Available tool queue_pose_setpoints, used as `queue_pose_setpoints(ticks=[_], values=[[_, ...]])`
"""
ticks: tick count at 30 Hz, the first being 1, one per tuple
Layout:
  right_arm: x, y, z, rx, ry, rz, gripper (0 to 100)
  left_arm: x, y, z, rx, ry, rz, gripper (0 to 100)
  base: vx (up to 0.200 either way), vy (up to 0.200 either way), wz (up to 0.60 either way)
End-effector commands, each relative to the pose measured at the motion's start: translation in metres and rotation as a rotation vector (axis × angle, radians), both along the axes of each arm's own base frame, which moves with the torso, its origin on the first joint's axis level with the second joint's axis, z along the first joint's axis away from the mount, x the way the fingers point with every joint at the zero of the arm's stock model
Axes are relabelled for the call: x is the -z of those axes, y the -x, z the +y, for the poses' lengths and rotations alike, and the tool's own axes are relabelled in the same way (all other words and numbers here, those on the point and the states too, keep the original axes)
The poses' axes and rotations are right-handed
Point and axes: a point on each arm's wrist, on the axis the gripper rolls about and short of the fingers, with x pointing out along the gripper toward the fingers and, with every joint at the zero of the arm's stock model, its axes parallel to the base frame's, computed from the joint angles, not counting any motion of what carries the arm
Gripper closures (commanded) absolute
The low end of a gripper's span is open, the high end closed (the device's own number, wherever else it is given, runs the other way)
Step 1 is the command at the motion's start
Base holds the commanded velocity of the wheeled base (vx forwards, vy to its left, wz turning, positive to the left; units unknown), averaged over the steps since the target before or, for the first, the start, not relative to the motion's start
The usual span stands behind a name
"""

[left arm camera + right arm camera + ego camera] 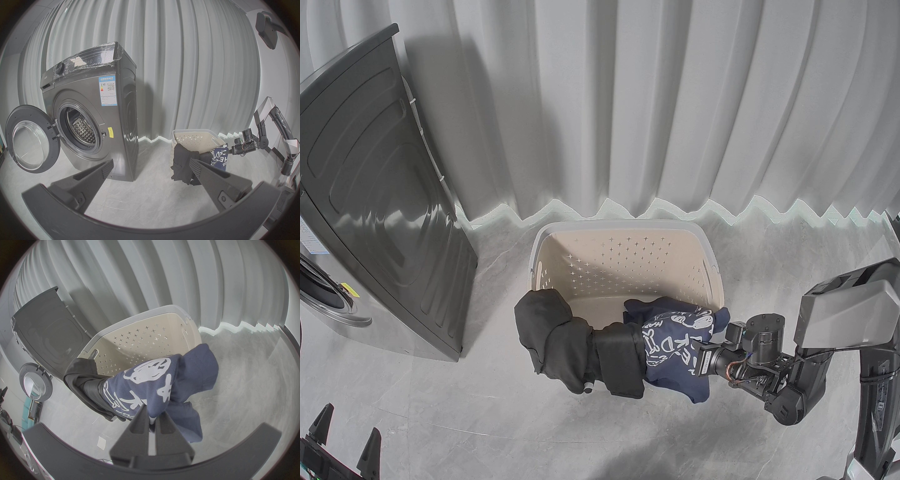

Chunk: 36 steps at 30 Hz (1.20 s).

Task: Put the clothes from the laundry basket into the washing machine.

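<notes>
right gripper point(152, 419): we see the fingers pinched almost closed on a fold of the navy shirt point(675, 350), at the basket's near right corner.
navy shirt: draped over the near rim of the basket point(625, 262), right side, part hanging outside; touches the black garment point(575, 350) on its left.
black garment: slung over the near left rim, mostly outside the basket.
basket: on the floor, centre, right of the washer point(375, 206), apart from it.
washer: far left; door point(31, 139) swung open, drum point(79, 129) looks empty.
left gripper point(150, 162): fingers spread wide, holding nothing, low at near left.
handling: we judge the shirt soft, light and limp; it will sag and trail. Where it overlaps the black garment it may drag that along.
grip spot: we judge a bunched fold safer than a single thin edge, which could slip.
step: we judge the shirt must be lifted clear of the rim, then carried left to the drum.
</notes>
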Motion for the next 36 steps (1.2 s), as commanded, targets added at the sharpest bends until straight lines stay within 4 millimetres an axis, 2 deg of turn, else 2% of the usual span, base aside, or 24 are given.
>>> queue_pose_setpoints(ticks=[1,9,10,12,13,19,27,36], values=[[-0.01,0.009,0.003,-0.021,-0.012,-0.019,100,0.005,0.0,0.0,0.0,0.0,-0.002,0,0.0,0.0,0.0],[-0.052,0.041,0.001,-0.061,-0.059,-0.112,100,0.005,0.0,0.0,0.0,0.0,-0.002,0,0.0,0.0,0.0],[-0.064,0.048,-0.002,-0.066,-0.075,-0.141,100,0.005,0.0,0.0,0.0,0.0,-0.002,0,0.0,0.0,0.0],[-0.071,0.053,-0.003,-0.069,-0.082,-0.154,100,0.005,0.0,0.0,-0.002,0.0,-0.002,0,0.0,0.0,0.0],[-0.082,0.058,-0.004,-0.077,-0.097,-0.184,100,0.005,0.0,0.0,0.0,0.0,-0.002,0,0.0,0.0,0.0],[-0.105,0.068,-0.006,-0.091,-0.123,-0.262,100,0.005,0.0,0.0,0.0,0.002,-0.002,0,0.0,0.0,0.0],[-0.122,0.076,-0.009,-0.101,-0.125,-0.327,100,0.005,0.0,0.0,-0.002,0.002,-0.002,0,0.0,0.0,0.0],[-0.172,0.091,-0.011,-0.135,-0.117,-0.472,100,0.005,0.0,0.0,0.0,0.002,-0.002,0,0.0,0.0,0.0]])
